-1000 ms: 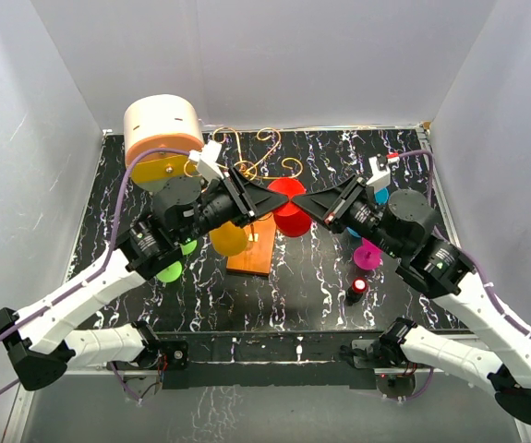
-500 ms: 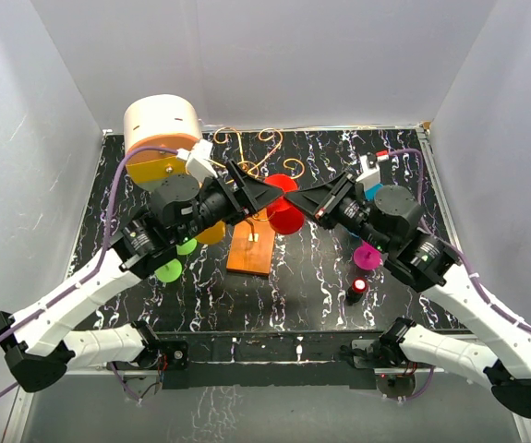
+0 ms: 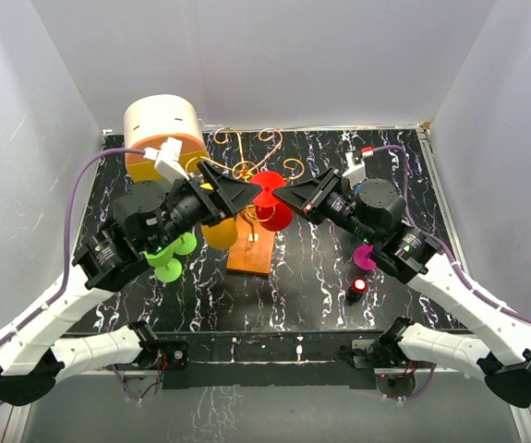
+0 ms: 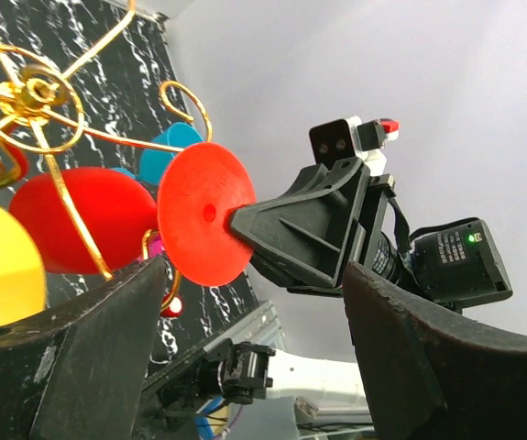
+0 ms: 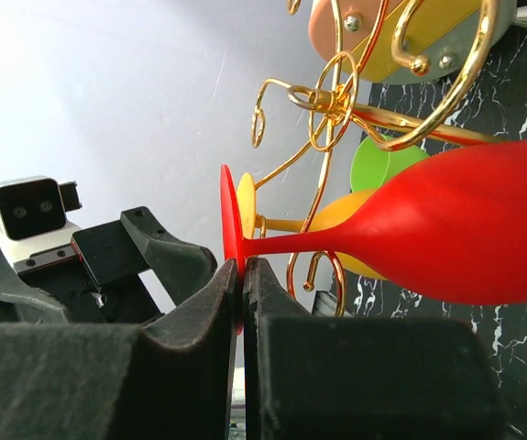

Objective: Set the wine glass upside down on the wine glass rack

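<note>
Clearly the right claw (image 5: 242, 266) is pinched narrow on the foot rim of the red, plastic-looking wine glass (image 5: 483, 229). The glass is held upside down in the air among the curled arms of the thin gold wire rack (image 5: 334, 96) and is not yet hanging. The left claw (image 3: 247, 196) stands wide just beside that foot, holding nothing. To do this well, I judge the stem should slide into a scroll slot with the bowl staying down, before any release. From above, the left claw and the glass hide part of the rack's post over the black marbled surface (image 3: 311, 277). Whether the stem touches wire I cannot tell.
</note>
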You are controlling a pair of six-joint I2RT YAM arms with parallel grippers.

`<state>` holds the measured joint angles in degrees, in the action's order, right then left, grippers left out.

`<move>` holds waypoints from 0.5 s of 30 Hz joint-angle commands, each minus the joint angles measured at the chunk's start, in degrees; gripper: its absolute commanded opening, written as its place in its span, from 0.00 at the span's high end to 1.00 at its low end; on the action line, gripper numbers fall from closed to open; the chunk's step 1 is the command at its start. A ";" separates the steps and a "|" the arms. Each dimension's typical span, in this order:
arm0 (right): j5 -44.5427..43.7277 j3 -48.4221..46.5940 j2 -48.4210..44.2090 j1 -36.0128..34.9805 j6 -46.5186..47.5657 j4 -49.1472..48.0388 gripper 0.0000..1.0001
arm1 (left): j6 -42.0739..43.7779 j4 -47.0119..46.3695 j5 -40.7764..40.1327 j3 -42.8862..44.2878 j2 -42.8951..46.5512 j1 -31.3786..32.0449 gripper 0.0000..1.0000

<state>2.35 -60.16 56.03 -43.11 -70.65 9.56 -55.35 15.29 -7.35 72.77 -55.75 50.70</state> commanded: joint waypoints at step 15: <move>11.85 0.69 1.70 -0.27 -1.86 -7.22 1.00 | 8.53 5.29 -6.69 3.40 9.27 -0.23 0.23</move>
<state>10.13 -60.07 59.20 -43.11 -72.16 7.31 -50.13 18.70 -13.17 74.26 -47.24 50.70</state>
